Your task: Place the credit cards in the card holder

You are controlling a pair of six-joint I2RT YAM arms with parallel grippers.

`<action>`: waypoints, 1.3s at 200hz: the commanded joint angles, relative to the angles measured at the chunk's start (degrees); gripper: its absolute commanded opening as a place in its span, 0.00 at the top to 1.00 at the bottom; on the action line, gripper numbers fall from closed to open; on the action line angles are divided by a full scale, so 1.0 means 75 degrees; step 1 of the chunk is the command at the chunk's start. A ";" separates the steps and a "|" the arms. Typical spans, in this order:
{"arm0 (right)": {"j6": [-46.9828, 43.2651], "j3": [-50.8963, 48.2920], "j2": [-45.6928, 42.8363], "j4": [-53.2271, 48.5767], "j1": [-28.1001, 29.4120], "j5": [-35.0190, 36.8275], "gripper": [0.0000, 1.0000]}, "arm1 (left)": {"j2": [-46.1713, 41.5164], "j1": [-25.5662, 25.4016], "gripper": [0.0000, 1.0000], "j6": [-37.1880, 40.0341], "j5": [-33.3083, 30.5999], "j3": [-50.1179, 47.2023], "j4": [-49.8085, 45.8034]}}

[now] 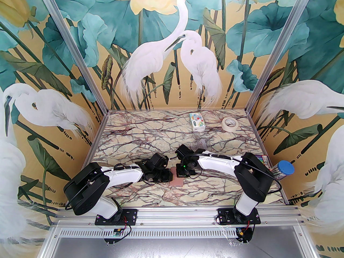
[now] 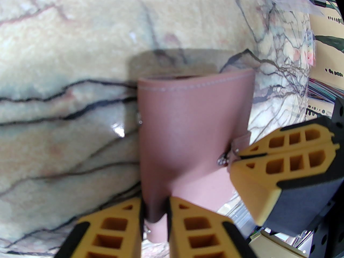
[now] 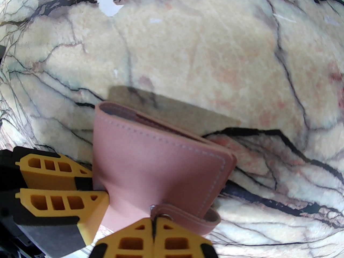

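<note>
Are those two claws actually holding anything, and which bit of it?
Yes, both hold the pink card holder. The left gripper pinches the edge of its cover nearest that arm; the right gripper is shut on its snap strap.

Marble table: tissue pack near tape roll by far edge; blue-capped tube at right edge, well apart.

marble table bears tissue pack, tape roll.

Bright, even light; wrist views fairly clear, edges warped.
</note>
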 commanded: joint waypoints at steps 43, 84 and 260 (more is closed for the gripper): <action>-0.0180 0.0243 0.0685 -0.0170 0.0264 0.0051 1.00 | 0.0303 -0.0054 0.81 0.0136 -0.0052 0.0089 0.0001; -0.0194 0.0368 0.0864 -0.0289 0.0374 0.0123 1.00 | 0.0337 -0.0106 0.80 0.0116 -0.0063 0.0095 0.0010; -0.0297 0.0163 -0.0119 -0.0096 0.0375 0.0395 1.00 | 0.0294 -0.0133 0.81 0.0113 -0.0110 0.0044 -0.0014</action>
